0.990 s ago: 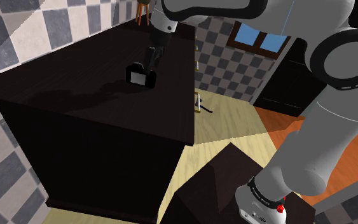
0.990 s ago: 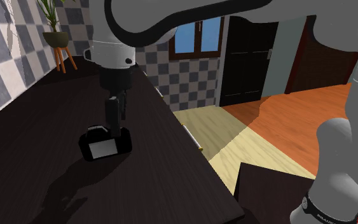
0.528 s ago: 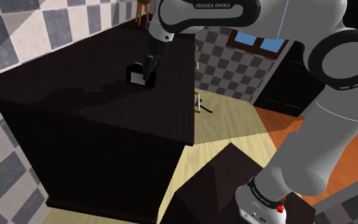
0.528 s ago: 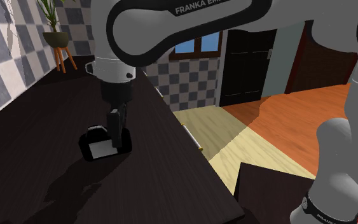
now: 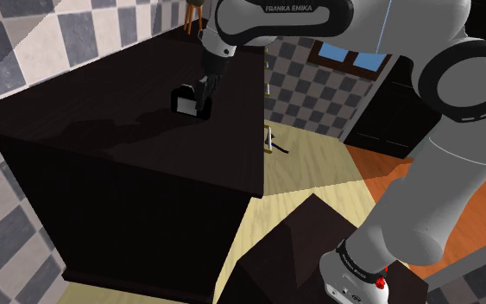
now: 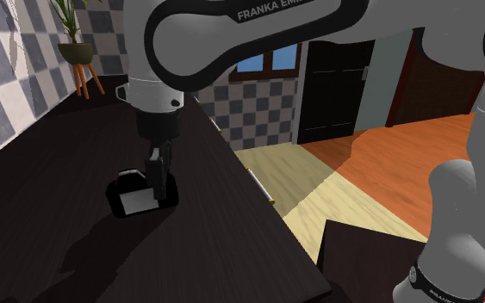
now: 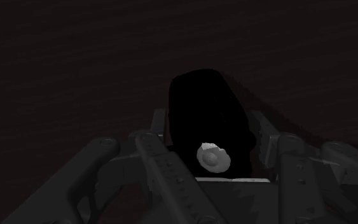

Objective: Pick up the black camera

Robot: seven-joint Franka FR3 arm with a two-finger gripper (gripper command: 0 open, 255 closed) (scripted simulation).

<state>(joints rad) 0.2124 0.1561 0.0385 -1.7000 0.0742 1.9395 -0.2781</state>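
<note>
here the gripper point(image 6: 158, 182) reaches down over the camera point(image 6: 133, 200), which rests on the dark counter point(image 5: 94, 129). the fingers point(image 7: 153, 137) straddle the black body, open with gaps on both sides, not yet clasping it. a grey knob point(image 7: 212, 157) on the camera shows between them.

Dark counter point(image 5: 137, 147) backed by grey-and-white checkered wall tiles point(image 6: 8, 77), with, in the second exterior view, a potted plant point(image 6: 72, 34) on a wooden stool point(image 6: 88, 79) at 11 o'clock, a blue-paned window point(image 6: 262, 52) at 12, a black door point(image 6: 335, 86) at 1 and plank floor point(image 6: 378, 163) at 3.
</note>
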